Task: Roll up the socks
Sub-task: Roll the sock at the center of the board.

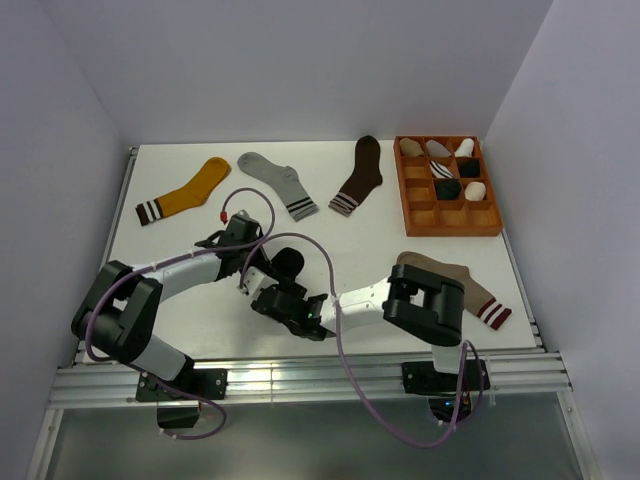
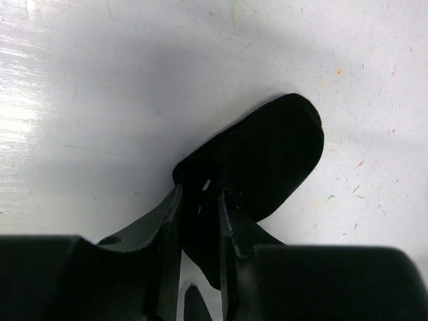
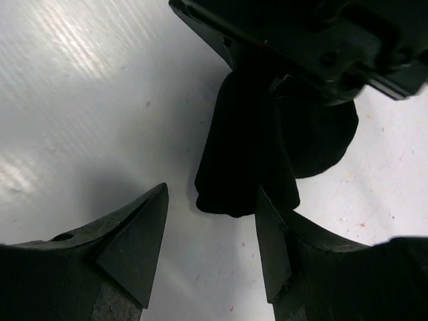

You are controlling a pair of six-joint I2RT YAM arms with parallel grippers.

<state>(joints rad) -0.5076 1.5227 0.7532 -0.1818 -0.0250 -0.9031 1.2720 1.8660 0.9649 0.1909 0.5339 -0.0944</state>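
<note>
A plain black sock (image 1: 288, 262) lies bunched near the middle of the table. My left gripper (image 2: 200, 190) is shut on a fold of this sock (image 2: 267, 154), whose rounded end sticks out past the fingers. In the right wrist view the sock (image 3: 244, 154) hangs down from the left gripper (image 3: 301, 40). My right gripper (image 3: 212, 190) stands open just in front of the sock's lower edge; its right finger (image 3: 274, 241) is against the fabric. Both grippers meet at the sock in the top view, the right one (image 1: 272, 296) low and near. A taupe sock (image 1: 478, 296) lies partly under the right arm.
A wooden tray (image 1: 447, 215) with compartments holding rolled socks stands at the back right. Along the back lie a mustard sock (image 1: 185, 190), a grey sock (image 1: 278, 183) and a dark brown sock (image 1: 360, 175). Walls close in the table on three sides.
</note>
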